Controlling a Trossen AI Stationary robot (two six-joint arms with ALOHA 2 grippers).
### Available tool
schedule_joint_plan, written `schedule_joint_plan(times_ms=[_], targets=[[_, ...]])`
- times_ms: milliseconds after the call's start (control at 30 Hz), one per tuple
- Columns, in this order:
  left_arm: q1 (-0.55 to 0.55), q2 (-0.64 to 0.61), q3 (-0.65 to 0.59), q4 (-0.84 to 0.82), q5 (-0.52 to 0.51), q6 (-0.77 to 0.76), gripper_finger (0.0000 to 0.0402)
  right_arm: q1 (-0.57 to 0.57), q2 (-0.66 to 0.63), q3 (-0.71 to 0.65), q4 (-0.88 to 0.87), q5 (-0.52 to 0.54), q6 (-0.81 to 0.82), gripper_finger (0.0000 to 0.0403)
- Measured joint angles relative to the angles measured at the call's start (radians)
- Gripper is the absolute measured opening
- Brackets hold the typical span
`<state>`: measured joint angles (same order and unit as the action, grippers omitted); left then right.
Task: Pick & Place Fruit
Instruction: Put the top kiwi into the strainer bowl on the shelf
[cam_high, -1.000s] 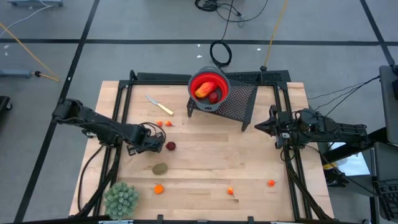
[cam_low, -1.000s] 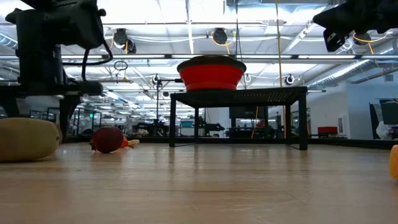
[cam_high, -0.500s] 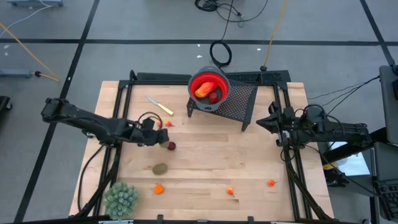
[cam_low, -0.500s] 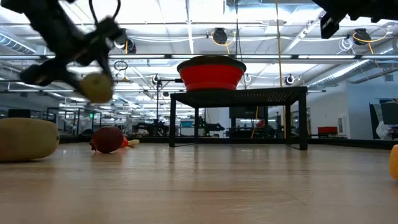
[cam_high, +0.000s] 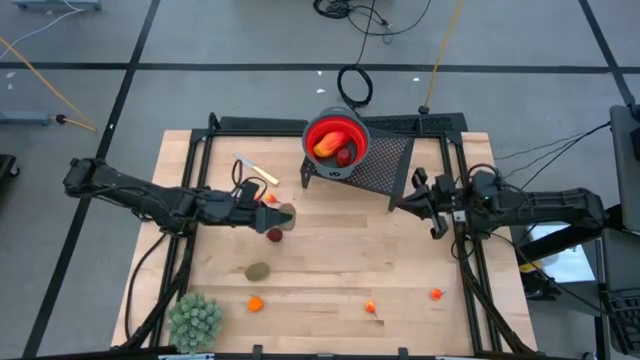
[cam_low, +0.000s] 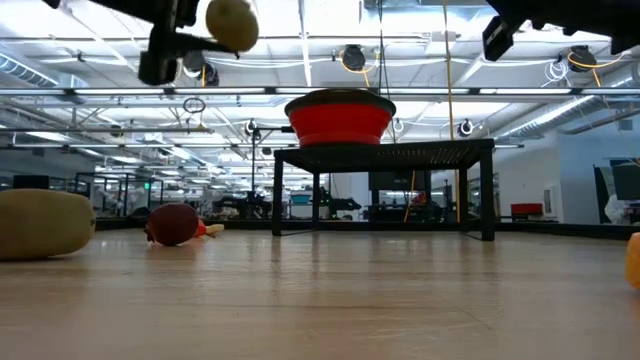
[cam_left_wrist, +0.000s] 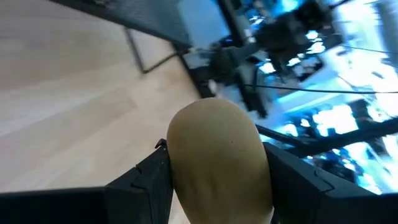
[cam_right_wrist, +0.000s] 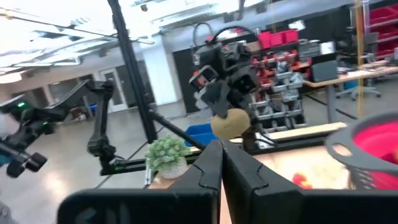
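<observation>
The left gripper (cam_high: 284, 216) is closed around a brown kiwi (cam_high: 287, 216), holding it in the air over the desk (cam_high: 330, 250), partway between the desk's left side and the rack (cam_high: 375, 165). The left wrist view shows the grip best: the kiwi (cam_left_wrist: 217, 155) fills the gap between both fingers (cam_left_wrist: 146, 177). The low view gives its height, the kiwi (cam_low: 231, 22) well above the desk and higher than the red bowl (cam_low: 339, 118).

The right gripper (cam_high: 408, 199) hovers right of the rack, its fingers (cam_right_wrist: 208, 168) pressed together on nothing.

The high view looks into the bowl (cam_high: 335, 140), where an orange-red fruit (cam_high: 326, 146) and a dark red one (cam_high: 344, 156) lie. Another dark red fruit (cam_high: 274, 235) sits just beneath the held kiwi, a second kiwi (cam_high: 258, 271) nearer the front. Small orange pieces (cam_high: 255, 303) are scattered there, probably fruit too. In the low view the second kiwi (cam_low: 45, 224) is cut off at the edge.
</observation>
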<state>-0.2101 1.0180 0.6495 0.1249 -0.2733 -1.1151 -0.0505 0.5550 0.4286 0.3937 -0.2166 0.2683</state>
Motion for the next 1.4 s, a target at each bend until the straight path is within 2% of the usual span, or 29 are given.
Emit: schedule_joint_plan(times_ms=[200,300,433,633,800,1067,1267,1400], targets=[[-0.018,0.059,0.0,0.19,0.01,-0.005,0.0207,0.0,0.079,-0.001,0.115,-0.054,-0.06,0.0018],[-0.02,0.115,0.009,0.301,0.011,-0.027,0.0207,0.0,0.105,-0.001,0.164,-0.091,-0.093,0.0029],[-0.024,0.216,0.071,0.357,0.01,-0.041,0.0207,0.0,0.128,-0.001,0.212,-0.136,-0.126,0.0044],[-0.028,0.382,0.234,0.344,0.059,-0.032,0.0207,0.0,0.146,-0.001,0.225,-0.164,-0.177,0.0069],[-0.028,0.499,0.39,0.337,0.12,0.025,0.0207,0.0,0.146,-0.001,0.226,-0.24,-0.194,0.0093],[-0.027,0.647,0.627,0.16,0.197,0.04,0.0207,0.0,0.147,0.009,0.219,-0.316,-0.203,0.014],[-0.025,0.734,0.737,0.131,0.257,0.038,0.0207,0.016,0.162,0.069,0.198,-0.372,-0.223,0.0185],[-0.025,0.753,0.763,0.132,0.273,0.033,0.0207,0.047,0.184,0.109,0.151,-0.392,-0.268,0.022]])
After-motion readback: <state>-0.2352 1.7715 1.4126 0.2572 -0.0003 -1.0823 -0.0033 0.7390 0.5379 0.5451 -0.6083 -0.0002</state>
